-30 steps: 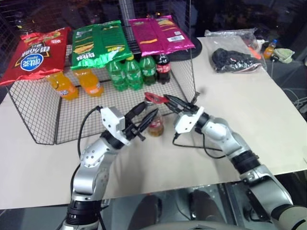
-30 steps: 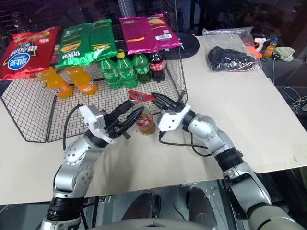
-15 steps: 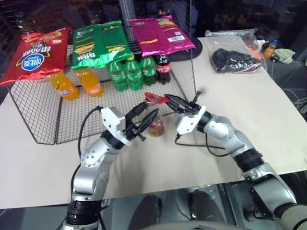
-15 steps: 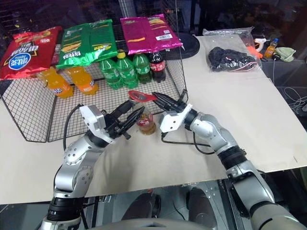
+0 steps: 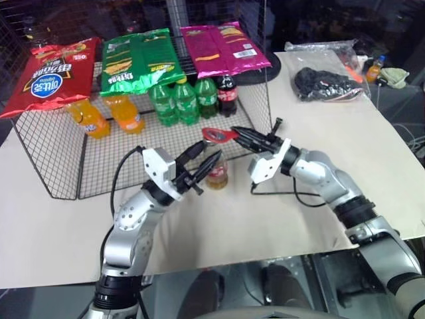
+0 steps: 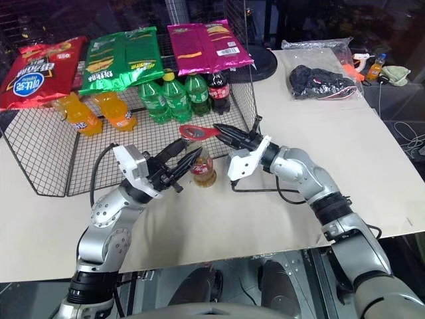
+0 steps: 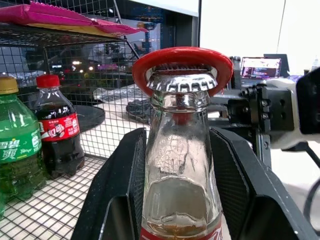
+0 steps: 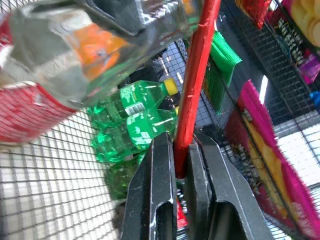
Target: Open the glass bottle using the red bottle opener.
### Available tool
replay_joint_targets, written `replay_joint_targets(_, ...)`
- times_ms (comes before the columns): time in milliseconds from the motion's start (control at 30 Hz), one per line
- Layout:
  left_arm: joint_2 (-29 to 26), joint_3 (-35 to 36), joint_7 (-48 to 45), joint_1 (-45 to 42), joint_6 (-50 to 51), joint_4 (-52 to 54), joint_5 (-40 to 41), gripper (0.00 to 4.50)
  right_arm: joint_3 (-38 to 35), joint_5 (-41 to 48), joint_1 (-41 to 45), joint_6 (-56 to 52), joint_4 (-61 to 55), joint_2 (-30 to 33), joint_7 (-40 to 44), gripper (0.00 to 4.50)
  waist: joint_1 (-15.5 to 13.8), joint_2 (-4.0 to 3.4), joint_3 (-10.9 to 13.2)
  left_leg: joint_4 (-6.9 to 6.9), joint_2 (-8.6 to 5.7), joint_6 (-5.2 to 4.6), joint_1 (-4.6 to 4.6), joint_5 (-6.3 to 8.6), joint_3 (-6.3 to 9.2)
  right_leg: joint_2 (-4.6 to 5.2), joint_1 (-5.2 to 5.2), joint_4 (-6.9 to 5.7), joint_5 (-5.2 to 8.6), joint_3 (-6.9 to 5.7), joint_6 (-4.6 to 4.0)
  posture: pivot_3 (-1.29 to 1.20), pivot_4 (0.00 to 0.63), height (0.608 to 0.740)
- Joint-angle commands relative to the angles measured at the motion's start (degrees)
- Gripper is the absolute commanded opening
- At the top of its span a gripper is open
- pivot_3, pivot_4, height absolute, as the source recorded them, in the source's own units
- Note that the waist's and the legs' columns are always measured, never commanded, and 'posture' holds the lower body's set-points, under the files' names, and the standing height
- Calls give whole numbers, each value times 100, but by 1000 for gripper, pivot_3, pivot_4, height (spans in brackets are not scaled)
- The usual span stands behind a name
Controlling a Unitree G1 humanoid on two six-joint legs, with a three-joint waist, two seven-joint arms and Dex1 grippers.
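Glass bottle (image 5: 216,171) gripped btwn left tool (image 5: 207,161) fingers — right tool (image 5: 243,137) clamps red bottle opener (image 5: 218,135) over cap.

A mock shop display set up in a lab or test room is suggested: a black wire rack (image 5: 60,166) on a pale worktop (image 5: 345,153) is stocked like a store shelf, with crisp bags (image 5: 136,60) laid on top and orange soda bottles (image 5: 123,113), green soda bottles (image 5: 174,100) and a cola bottle (image 5: 226,86) beneath, while loose cables (image 5: 405,133) are seen beyond the worktop's edge.

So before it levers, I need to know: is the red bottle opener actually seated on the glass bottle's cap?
Touching. In the left wrist view the red bottle opener rings the cap of the glass bottle.
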State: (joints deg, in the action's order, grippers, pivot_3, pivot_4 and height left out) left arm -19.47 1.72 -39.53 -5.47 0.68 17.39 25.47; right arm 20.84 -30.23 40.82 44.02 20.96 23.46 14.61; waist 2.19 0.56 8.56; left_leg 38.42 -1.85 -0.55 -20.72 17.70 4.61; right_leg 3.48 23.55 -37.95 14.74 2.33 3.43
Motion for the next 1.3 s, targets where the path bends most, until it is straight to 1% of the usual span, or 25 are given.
replay_joint_targets(33, 6, -110, 9, -20, 49, -75, -98, 1821, 145, -263, 186, 326, -12, 84, -47, 0, -1, 0, 0, 0, 0, 0, 0, 0, 0, 0, 0, 0, 0, 0, 0, 0, 150, 740)
replay_joint_targets(633, 47, -73, 7, 2, 38, -131, -99, 1821, -210, -419, 738, 407, 119, 277, -527, 0, 1, 1, 1, 0, 0, 0, -3, 0, -1, 1, 1, 2, 0, 1, 0, 0, 150, 740)
replay_joint_targets(733, 55, -67, 19, 2, 51, -134, -99, 1821, -329, -314, 746, 317, 165, 277, -642, 0, 4, 1, 1, -1, 0, 0, -2, 0, 0, 0, 1, 2, 0, 0, 0, 0, 150, 740)
replay_joint_targets(967, 75, -52, 65, 8, 36, -135, -115, 1821, -723, 260, 667, -154, 216, 25, -800, 0, 6, 2, 2, -1, 1, 0, -3, 0, 0, 1, 2, 1, 0, 1, 0, 0, 150, 740)
replay_joint_targets(1300, 75, -40, 136, 30, -57, -128, -189, 1821, -771, 634, 403, -588, 73, -170, -642, 0, 12, 1, 2, -1, 1, 0, -4, 0, 0, 1, 2, 1, 0, 1, 0, 0, 150, 740)
